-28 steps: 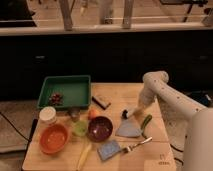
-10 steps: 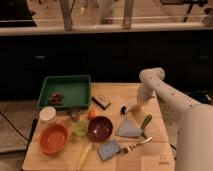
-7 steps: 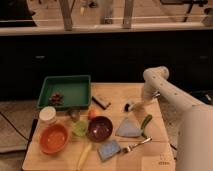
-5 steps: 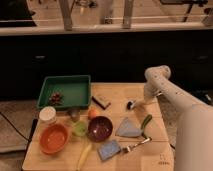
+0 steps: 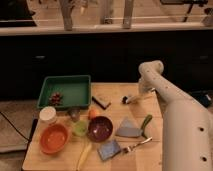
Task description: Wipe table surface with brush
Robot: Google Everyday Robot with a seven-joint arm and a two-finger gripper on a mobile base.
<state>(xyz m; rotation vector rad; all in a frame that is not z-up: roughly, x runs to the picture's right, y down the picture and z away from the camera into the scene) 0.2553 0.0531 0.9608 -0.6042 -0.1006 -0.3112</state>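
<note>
The light wooden table surface (image 5: 114,90) fills the lower middle of the camera view. The brush lies low over its far right part: a small dark head (image 5: 125,100) touching or just above the wood, and a white handle (image 5: 134,98) running right into my gripper (image 5: 141,93). The gripper hangs from the white arm (image 5: 151,70), which comes in from the lower right. It is shut on the brush's handle end.
A dark block (image 5: 101,102) lies left of the brush head. A green tray (image 5: 65,90) stands far left. Near the front are a purple bowl (image 5: 100,128), an orange bowl (image 5: 53,138), a green-handled grey blade (image 5: 131,129), a fork (image 5: 133,146) and a blue sponge (image 5: 109,149).
The gripper and brush have moved from near the grey blade toward the table's far edge, with the brush head sliding over the wood. The other things have not moved.
</note>
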